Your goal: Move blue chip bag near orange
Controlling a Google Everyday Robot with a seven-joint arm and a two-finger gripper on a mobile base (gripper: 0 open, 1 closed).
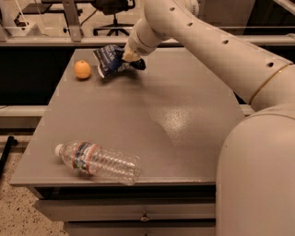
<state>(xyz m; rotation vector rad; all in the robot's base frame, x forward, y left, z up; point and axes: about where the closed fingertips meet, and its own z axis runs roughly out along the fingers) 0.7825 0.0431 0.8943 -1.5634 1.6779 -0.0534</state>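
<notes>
The blue chip bag (109, 59) is a crinkly navy foil bag with white lettering, held tilted at the far left of the grey table (152, 120). My gripper (127, 60) is opening on the bag's right side, low over the table surface. The orange (82, 69) sits on the table just left of the bag, a small gap apart. The white arm reaches in from the right and hides part of the table's far edge.
A clear plastic water bottle (97, 162) lies on its side near the table's front left edge. Drawers (138, 214) sit under the tabletop. A ledge and an office chair (113, 9) are beyond the table's far edge.
</notes>
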